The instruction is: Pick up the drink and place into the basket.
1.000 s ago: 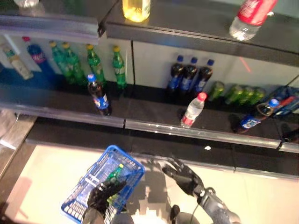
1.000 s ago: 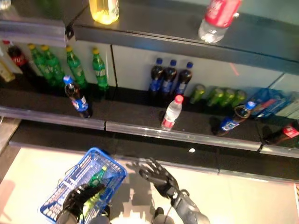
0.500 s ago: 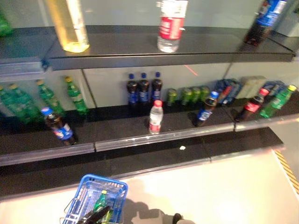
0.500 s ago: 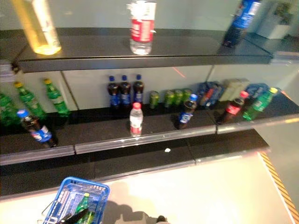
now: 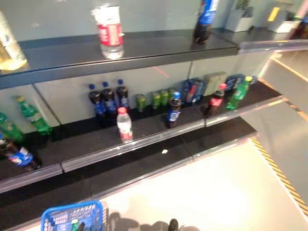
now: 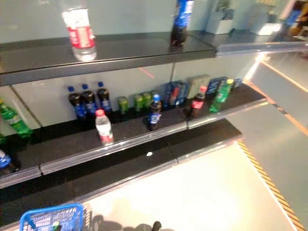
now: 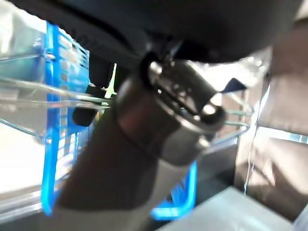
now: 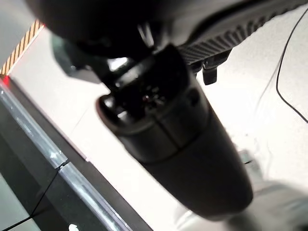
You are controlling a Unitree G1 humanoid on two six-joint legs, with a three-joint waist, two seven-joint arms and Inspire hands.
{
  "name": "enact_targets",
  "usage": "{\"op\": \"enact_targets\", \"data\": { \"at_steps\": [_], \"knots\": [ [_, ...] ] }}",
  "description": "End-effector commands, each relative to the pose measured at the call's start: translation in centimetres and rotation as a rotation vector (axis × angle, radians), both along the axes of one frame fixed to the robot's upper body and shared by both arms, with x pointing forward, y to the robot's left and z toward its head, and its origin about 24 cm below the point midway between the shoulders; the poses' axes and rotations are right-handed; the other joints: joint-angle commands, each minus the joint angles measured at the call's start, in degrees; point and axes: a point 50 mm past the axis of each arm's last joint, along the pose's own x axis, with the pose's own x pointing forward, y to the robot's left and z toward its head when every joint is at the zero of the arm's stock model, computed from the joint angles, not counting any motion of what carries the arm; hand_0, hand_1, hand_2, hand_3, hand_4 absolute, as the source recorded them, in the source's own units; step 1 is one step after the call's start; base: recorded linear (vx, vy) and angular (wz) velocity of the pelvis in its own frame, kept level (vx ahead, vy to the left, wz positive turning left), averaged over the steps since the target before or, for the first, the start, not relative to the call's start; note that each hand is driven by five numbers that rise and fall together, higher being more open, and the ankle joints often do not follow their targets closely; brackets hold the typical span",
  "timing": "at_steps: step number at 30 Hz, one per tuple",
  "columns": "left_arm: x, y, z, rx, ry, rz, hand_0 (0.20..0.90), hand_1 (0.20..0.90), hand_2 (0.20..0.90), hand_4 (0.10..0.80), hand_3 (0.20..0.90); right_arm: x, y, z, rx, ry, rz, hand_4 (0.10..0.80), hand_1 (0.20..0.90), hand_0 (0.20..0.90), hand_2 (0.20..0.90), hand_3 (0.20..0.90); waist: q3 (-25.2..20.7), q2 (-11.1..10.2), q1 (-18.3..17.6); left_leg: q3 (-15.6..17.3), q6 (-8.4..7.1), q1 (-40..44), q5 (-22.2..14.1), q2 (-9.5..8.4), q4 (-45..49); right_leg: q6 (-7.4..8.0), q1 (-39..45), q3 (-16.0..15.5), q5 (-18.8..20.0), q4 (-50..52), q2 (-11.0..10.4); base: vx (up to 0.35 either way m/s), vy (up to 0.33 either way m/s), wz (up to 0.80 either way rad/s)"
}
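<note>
The blue wire basket (image 5: 72, 213) shows at the bottom left edge of the eye views, with a green bottle (image 5: 74, 224) lying inside it. In the left wrist view my left hand (image 7: 159, 120) is close against the basket (image 7: 53, 96), and its thumb lies across the thin wire handle. The green bottle (image 7: 111, 82) shows as a sliver behind the thumb. My right hand (image 8: 178, 134) hangs over pale floor, thumb standing out straight, nothing in it. Neither hand appears in the eye views.
On the middle shelf stand a red-capped water bottle (image 5: 124, 125), a blue-labelled cola bottle (image 5: 173, 110), three dark bottles (image 5: 109, 98), green cans (image 5: 155, 99) and a green bottle (image 5: 239, 94). Three bottles (image 5: 109, 31) stand on the top shelf. Striped tape (image 5: 279, 173) marks the floor at right.
The camera has swung right along the shelves and tipped up. The basket has slid to the bottom edge and both hands have left the eye views.
</note>
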Motion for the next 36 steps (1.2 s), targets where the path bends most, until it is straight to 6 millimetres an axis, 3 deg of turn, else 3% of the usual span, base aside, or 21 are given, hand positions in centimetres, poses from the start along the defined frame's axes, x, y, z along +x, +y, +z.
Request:
{"op": "enact_targets", "data": {
  "at_steps": [1,4,6,9,11,12,14,15,18,19,21,22,23,24,25,27,29,30,32,34,36],
  "knots": [
    [-1.2,4.4,1.9,0.186,-0.028,0.076,0.3,0.3,0.3,0.1,0.2,-0.2,0.0,-0.1,-0.01,0.038,0.058,0.8,0.9,0.9,0.9,0.9,2.9,0.9,1.0,0.9,4.53,-8.5,0.4,-10.57,3.4,2.34,9.8,-0.3,-0.3,-5.0,1.6,0.342,-0.235,-0.91],
    [-2.5,4.2,1.9,0.19,0.003,0.086,0.3,0.3,0.3,0.1,0.2,0.5,0.8,-0.1,0.024,0.037,0.063,0.8,0.9,0.9,0.9,0.9,3.9,2.0,3.6,0.1,3.49,-14.8,4.6,-14.2,0.8,2.23,11.6,1.1,-1.0,-5.2,4.1,0.351,-0.158,0.23],
    [-3.5,3.9,1.9,0.198,0.02,0.085,0.3,0.3,0.3,0.1,0.2,1.2,1.5,-0.1,0.049,0.02,0.098,0.8,0.9,0.9,0.9,0.9,4.3,3.0,6.2,-1.4,2.34,-20.0,9.6,-16.14,-2.8,1.58,13.1,3.1,-1.9,-4.8,6.3,0.472,-0.114,-0.94],
    [-5.1,3.9,2.1,0.221,0.047,0.106,0.3,0.3,0.3,0.1,0.2,2.7,2.9,0.0,0.09,-0.02,0.135,0.8,0.9,0.9,0.9,0.9,4.1,3.9,10.3,-4.9,1.57,-22.8,14.6,-17.16,-12.0,0.69,16.4,6.3,-5.1,-3.3,9.9,0.537,-0.136,-1.55],
    [-5.6,4.1,2.2,0.23,0.046,0.125,0.3,0.3,0.3,0.1,0.2,3.2,3.5,0.1,0.107,-0.042,0.137,0.8,0.9,0.9,0.9,0.9,4.1,3.6,11.4,-5.7,1.6,-22.6,15.0,-17.16,-13.6,0.37,17.4,7.3,-7.1,-1.8,10.7,0.414,-0.083,-0.41],
    [-5.7,4.2,2.3,0.232,0.039,0.16,0.3,0.3,0.3,0.1,0.2,3.8,4.3,0.2,0.12,-0.064,0.155,0.8,0.9,0.9,0.9,0.9,3.7,3.0,11.4,-5.4,2.53,-21.4,12.8,-16.56,-12.3,0.62,17.0,7.4,-9.0,1.1,11.1,0.552,-0.032,-0.69],
    [-4.9,4.6,2.3,0.23,0.034,0.189,0.3,0.3,0.3,0.1,0.2,3.5,4.9,0.0,0.135,-0.063,0.136,0.8,0.9,0.9,0.9,0.9,2.5,1.0,10.2,-2.1,4.52,-19.2,7.4,-15.85,-9.3,2.43,17.3,6.1,-8.4,7.2,10.2,0.514,0.018,-0.68],
    [-4.6,4.9,2.4,0.227,0.033,0.21,0.3,0.3,0.3,0.1,0.2,2.9,5.0,-0.2,0.138,-0.046,0.123,0.8,0.9,0.9,0.9,0.9,2.1,-0.7,9.9,-1.0,5.68,-18.2,4.9,-16.77,-8.1,4.35,18.2,5.6,-6.0,10.8,9.3,0.424,0.013,-0.3],
    [-4.0,5.3,2.5,0.233,0.019,0.25,0.3,0.3,0.3,0.1,0.2,1.7,4.8,-0.5,0.141,-0.012,0.114,0.8,0.9,0.9,0.9,0.9,0.1,-1.8,10.0,0.8,7.92,-13.6,2.0,-15.89,-9.6,11.11,16.0,2.6,8.0,24.8,10.1,0.438,0.004,-0.24],
    [-3.9,5.4,2.6,0.235,0.019,0.252,0.3,0.3,0.3,0.1,0.2,1.5,4.8,-0.5,0.148,-0.01,0.121,0.8,0.9,0.9,0.9,0.9,-0.1,-1.3,9.8,0.5,7.89,-11.6,1.7,-14.98,-10.3,12.48,13.4,0.9,10.0,29.7,9.9,0.397,-0.017,-0.36],
    [-3.7,5.6,2.6,0.241,0.009,0.258,0.3,0.3,0.3,0.1,0.2,1.5,4.8,-0.5,0.155,-0.005,0.126,0.8,0.9,0.9,0.9,0.9,-0.5,-0.8,9.3,0.2,7.79,-9.3,1.1,-13.97,-10.8,12.8,9.7,-0.8,10.3,32.8,8.0,0.341,-0.043,-0.38],
    [-3.3,5.7,2.7,0.246,-0.008,0.259,0.3,0.3,0.3,0.1,0.2,1.5,4.9,-0.6,0.153,0.002,0.123,0.8,0.9,0.9,0.9,0.9,-0.5,-0.8,8.7,-0.2,7.89,-7.8,0.2,-13.98,-10.6,12.21,7.1,-1.9,8.0,32.5,5.5,0.327,-0.06,-0.15],
    [-3.0,5.8,2.7,0.249,-0.019,0.256,0.3,0.3,0.3,0.1,0.2,1.5,4.8,-0.6,0.151,0.002,0.12,0.8,0.9,0.9,0.9,0.9,-0.4,-0.6,8.2,-0.6,7.9,-7.2,-0.1,-14.11,-10.6,11.54,5.5,-2.4,6.4,31.5,4.1,0.394,-0.104,-0.04],
    [-2.1,5.9,2.7,0.261,-0.058,0.235,0.3,0.3,0.3,0.1,0.2,1.6,4.8,-0.6,0.15,-0.003,0.096,0.8,0.9,0.9,0.9,0.9,-0.3,0.9,7.2,-2.2,7.55,-5.2,-0.4,-13.29,-11.1,9.48,1.2,-3.5,3.8,26.9,2.5,0.276,-0.091,-0.03],
    [-1.9,5.9,2.7,0.26,-0.064,0.234,0.3,0.3,0.3,0.1,0.2,1.6,4.7,-0.6,0.149,-0.006,0.089,0.8,0.9,0.9,0.9,0.9,-0.2,1.0,6.9,-2.6,7.48,-4.7,-0.7,-13.44,-11.1,9.13,0.6,-3.6,3.5,25.5,2.0,0.448,-0.205,0.04],
    [-0.8,5.6,2.5,0.244,-0.097,0.234,0.3,0.3,0.3,0.1,0.2,1.8,4.6,-0.5,0.133,-0.018,0.07,0.8,0.9,0.9,0.9,0.9,1.3,1.5,4.8,-5.3,7.01,0.1,-4.6,-14.11,-11.0,7.82,-5.0,-4.1,6.6,10.4,-5.9,0.495,-0.336,0.28],
    [-0.3,5.4,2.4,0.239,-0.107,0.235,0.3,0.3,0.3,0.1,0.2,2.2,4.7,-0.4,0.13,-0.025,0.072,0.8,0.9,0.9,0.9,0.9,2.3,1.5,3.5,-7.1,6.28,3.4,-8.3,-13.3,-11.1,9.5,-5.9,-2.2,11.0,-0.9,-10.6,0.517,-0.433,0.42],
    [-0.1,5.2,2.3,0.235,-0.115,0.243,0.3,0.3,0.3,0.1,0.2,2.6,4.9,-0.4,0.13,-0.026,0.079,0.8,0.9,0.9,0.9,0.9,2.6,1.8,2.9,-8.2,5.66,5.4,-10.0,-11.95,-11.5,10.52,-6.3,-0.6,13.5,-4.7,-12.5,0.517,-0.456,0.45],
    [-0.2,5.1,2.2,0.232,-0.132,0.26,0.3,0.3,0.3,0.1,0.2,3.0,4.8,-0.3,0.121,-0.016,0.107,0.8,0.9,0.9,0.9,0.9,2.7,2.3,2.6,-8.8,4.74,7.7,-11.9,-9.35,-11.9,11.18,-5.8,0.4,13.5,-4.0,-12.9,0.387,-0.405,0.37],
    [-0.3,4.7,2.0,0.226,-0.127,0.274,0.3,0.3,0.3,0.1,0.2,3.3,4.7,-0.2,0.121,-0.014,0.133,0.8,0.9,0.9,0.9,0.9,1.8,1.5,2.5,-8.5,3.03,8.4,-12.6,-6.94,-10.4,11.35,-3.5,-0.2,10.0,-3.0,-11.2,0.344,-0.44,0.41],
    [-0.9,4.3,1.9,0.222,-0.108,0.278,0.3,0.3,0.3,0.1,0.2,3.3,4.8,-0.2,0.149,-0.001,0.083,0.8,0.9,0.9,0.9,0.9,0.9,0.7,2.5,-8.3,1.39,8.4,-9.1,-3.92,-6.1,10.1,-2.6,-1.4,7.1,-1.3,-9.0,0.379,-0.499,0.2]
  ]
}}
